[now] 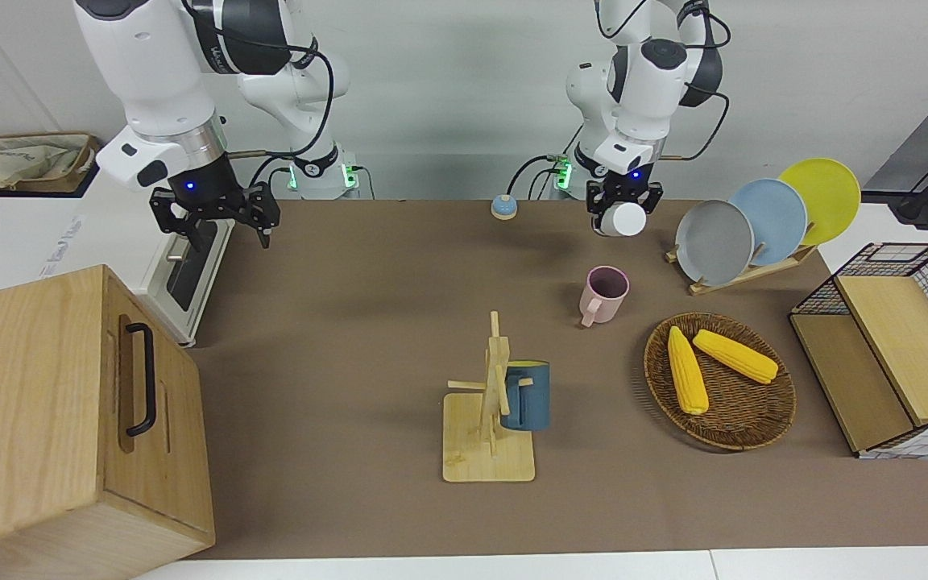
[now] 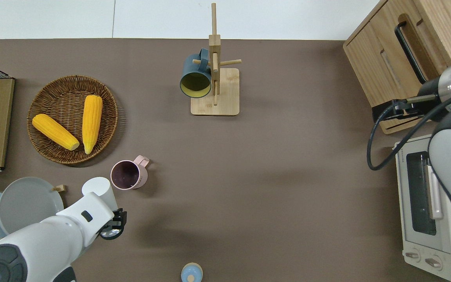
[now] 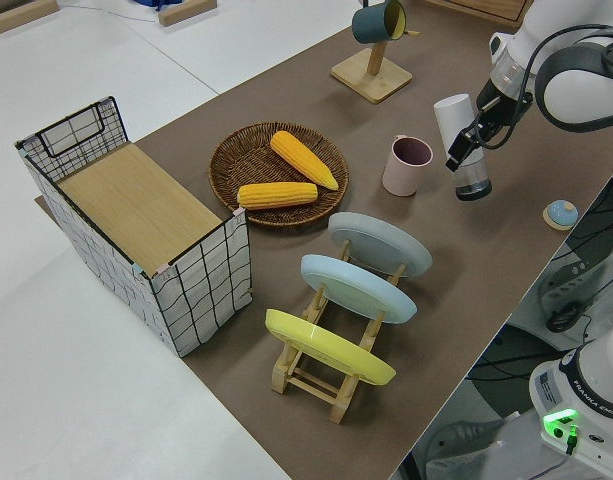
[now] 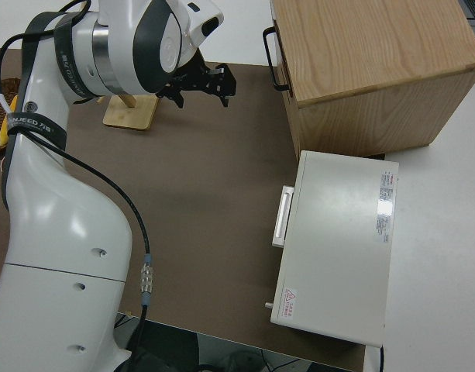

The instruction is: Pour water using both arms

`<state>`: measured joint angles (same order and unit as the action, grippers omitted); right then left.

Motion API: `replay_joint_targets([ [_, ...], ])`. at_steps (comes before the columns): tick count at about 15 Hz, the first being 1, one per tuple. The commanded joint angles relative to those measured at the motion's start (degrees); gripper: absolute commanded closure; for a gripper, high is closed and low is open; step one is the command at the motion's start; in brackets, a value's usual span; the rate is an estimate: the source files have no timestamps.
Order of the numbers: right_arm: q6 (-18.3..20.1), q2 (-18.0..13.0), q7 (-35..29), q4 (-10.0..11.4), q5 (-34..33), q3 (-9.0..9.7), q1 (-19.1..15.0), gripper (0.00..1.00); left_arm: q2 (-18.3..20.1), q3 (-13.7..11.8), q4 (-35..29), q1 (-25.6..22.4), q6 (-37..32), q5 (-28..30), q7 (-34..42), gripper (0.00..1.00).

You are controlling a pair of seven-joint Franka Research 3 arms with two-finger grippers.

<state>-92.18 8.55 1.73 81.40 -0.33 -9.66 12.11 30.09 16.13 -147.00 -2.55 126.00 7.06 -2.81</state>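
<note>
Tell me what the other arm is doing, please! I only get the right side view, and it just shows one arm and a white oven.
Observer: The left gripper has its jaws clamped on a white container, held tilted in the air.
Operator: Is it over a cup?
Observer: No. The overhead view shows it over the bare table, right beside a pink mug.
Operator: Did the mug fall over?
Observer: No, it stands upright, nearer to the robots than the corn basket.
</note>
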Motion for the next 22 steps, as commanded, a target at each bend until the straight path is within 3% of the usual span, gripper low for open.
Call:
replay_joint_targets([
  [1, 0.42, -0.73, 0.82, 0.25, 1.30, -0.01, -0.25, 0.009, 2.87, -0.40, -1.01, -4.38, 7.92, 0.59, -0.09, 1.00],
  [6, 0.42, -0.73, 0.82, 0.25, 1.29, -0.01, -0.25, 0.009, -1.07, -0.40, 4.42, -10.18, 15.32, 0.59, 0.43, 1.00],
  [12, 0.42, -0.73, 0.82, 0.25, 1.21, -0.01, -0.25, 0.009, -10.30, -0.40, 21.03, -16.52, 15.15, -1.70, 2.71, 1.00],
  [18, 0.42, -0.73, 0.82, 0.25, 1.21, -0.01, -0.25, 0.009, -20.58, -0.58, 37.20, -24.34, 14.18, -1.00, 12.28, 1.00],
  [22, 0.42, -0.73, 0.82, 0.25, 1.30, -0.01, -0.25, 0.009, -26.30, -2.77, 42.93, -26.54, 14.53, -0.65, 17.12, 1.00],
])
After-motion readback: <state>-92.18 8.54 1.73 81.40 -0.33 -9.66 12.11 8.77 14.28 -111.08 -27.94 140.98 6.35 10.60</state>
